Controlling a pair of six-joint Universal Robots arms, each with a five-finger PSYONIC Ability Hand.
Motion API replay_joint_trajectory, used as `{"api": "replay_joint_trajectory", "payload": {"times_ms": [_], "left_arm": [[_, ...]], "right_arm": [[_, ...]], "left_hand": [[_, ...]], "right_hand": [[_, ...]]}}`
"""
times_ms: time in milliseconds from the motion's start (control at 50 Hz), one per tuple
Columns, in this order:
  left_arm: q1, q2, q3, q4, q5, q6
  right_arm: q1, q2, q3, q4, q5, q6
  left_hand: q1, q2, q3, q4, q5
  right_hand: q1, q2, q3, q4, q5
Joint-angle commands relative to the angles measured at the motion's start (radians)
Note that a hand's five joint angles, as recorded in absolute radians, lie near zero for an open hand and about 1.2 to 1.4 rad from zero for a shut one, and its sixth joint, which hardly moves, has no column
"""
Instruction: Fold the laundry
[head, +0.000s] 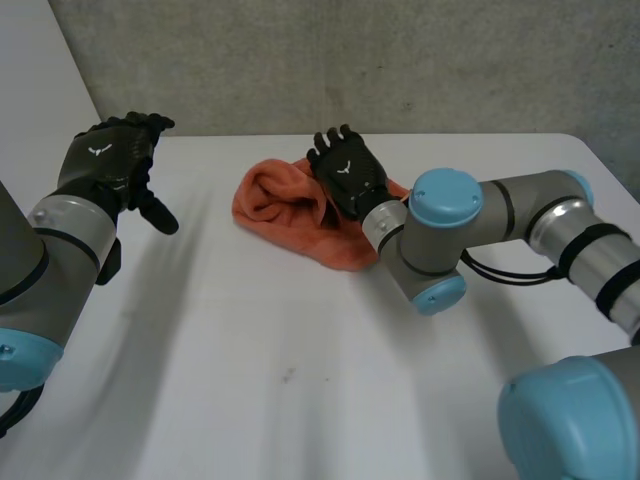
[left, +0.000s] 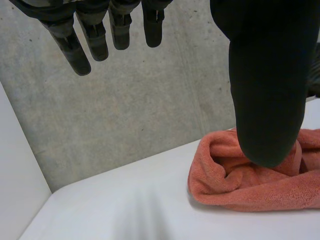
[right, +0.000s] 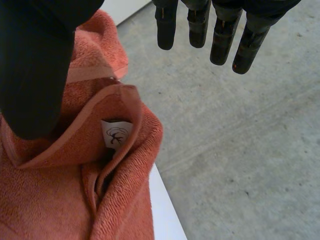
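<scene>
An orange towel (head: 285, 215) lies crumpled in a heap at the far middle of the white table (head: 300, 380). My right hand (head: 348, 175) hovers over the heap's right part, fingers straight and spread, holding nothing. Its wrist view looks down on the towel (right: 75, 190), with a white label (right: 116, 134) in a fold below the thumb (right: 37, 65). My left hand (head: 115, 155) is raised over the table's far left, open and empty, well apart from the cloth. Past its thumb (left: 267, 85), the towel (left: 250, 182) sits bunched on the table.
A grey concrete wall (head: 350, 60) runs behind the table's far edge. A white panel (head: 35, 80) stands at the far left. My right arm's wrist (head: 440, 240) rests low over the table just right of the towel.
</scene>
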Motion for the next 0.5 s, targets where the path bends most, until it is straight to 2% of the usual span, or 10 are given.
{"api": "replay_joint_trajectory", "payload": {"times_ms": [20,140,260,400,460,500], "left_arm": [[-0.001,-0.004,-0.006,0.0,0.0,0.0],[-0.001,-0.006,-0.009,0.002,0.0,0.0],[0.0,-0.004,-0.009,0.002,0.0,0.0],[0.0,-0.004,-0.016,0.002,0.002,-0.002],[0.0,-0.003,-0.017,0.002,0.002,-0.002],[0.0,-0.003,-0.017,0.002,0.002,-0.002]], "right_arm": [[-0.001,0.113,-0.145,0.006,-0.073,-0.001],[-0.001,0.131,-0.157,0.004,-0.098,-0.007],[-0.002,0.148,-0.16,0.004,-0.104,-0.051],[-0.002,0.162,-0.156,0.006,-0.104,-0.155],[-0.002,0.162,-0.156,0.004,-0.104,-0.168],[-0.002,0.164,-0.157,0.004,-0.104,-0.197]], "left_hand": [[-0.002,0.01,0.009,0.008,-0.025],[-0.002,0.01,0.009,0.008,-0.025],[-0.002,0.01,0.009,0.008,-0.025],[-0.002,0.01,0.009,0.008,-0.025],[-0.002,0.01,0.009,0.008,-0.025],[-0.002,0.01,0.009,0.008,-0.025]], "right_hand": [[-0.018,-0.038,-0.032,-0.049,-0.062],[0.062,0.043,0.049,0.032,0.019],[0.242,0.222,0.228,0.211,0.198],[0.655,0.635,0.641,0.624,0.611],[0.738,0.718,0.724,0.707,0.694],[1.006,0.987,0.993,0.976,0.963]]}}
